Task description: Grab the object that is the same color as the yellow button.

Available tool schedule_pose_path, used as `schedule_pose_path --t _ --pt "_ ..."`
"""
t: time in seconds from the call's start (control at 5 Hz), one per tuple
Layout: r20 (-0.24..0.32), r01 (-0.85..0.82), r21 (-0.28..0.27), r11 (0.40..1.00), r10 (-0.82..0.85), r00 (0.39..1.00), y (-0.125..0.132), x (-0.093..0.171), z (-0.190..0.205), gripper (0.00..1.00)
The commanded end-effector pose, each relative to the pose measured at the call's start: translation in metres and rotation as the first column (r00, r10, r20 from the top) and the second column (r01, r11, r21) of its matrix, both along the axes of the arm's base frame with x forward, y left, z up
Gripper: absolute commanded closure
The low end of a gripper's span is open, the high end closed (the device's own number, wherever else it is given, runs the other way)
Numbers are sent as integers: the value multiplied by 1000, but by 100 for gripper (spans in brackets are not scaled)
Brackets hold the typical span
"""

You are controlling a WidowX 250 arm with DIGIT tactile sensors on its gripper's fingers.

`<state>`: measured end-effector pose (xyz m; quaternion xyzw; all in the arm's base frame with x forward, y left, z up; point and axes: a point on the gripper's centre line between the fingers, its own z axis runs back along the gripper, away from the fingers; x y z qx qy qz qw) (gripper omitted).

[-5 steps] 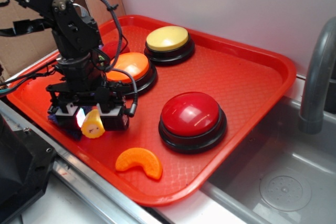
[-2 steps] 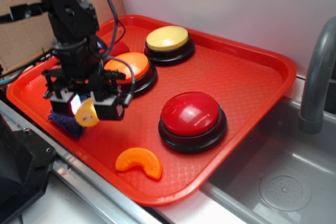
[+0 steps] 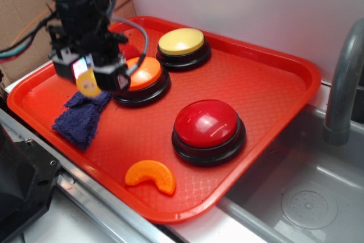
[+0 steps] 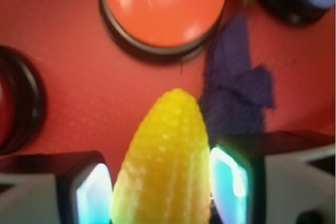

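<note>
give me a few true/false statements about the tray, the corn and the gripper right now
1. The gripper holds the corn clear of the tray. True.
2. The orange slice sits on the yellow button. False: it lies on the tray floor near the front edge.
3. A blue cloth lies below the gripper. True.
4. The red button is in the sink. False: it stands on the tray.

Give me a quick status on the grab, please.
Pincer shut on corn cob. Cob airborne over the tray. Nothing in the way.
</note>
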<state>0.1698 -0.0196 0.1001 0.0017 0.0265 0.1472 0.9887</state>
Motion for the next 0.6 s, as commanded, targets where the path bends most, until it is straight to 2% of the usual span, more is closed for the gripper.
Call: schedule_pose_path --t 0.0,0.2,0.4 --pt "110 198 -6 980 -196 974 -13 12 60 100" --pt "174 200 -1 980 -197 965 -13 11 80 100" --pt "180 191 -6 981 -187 966 -12 10 82 100"
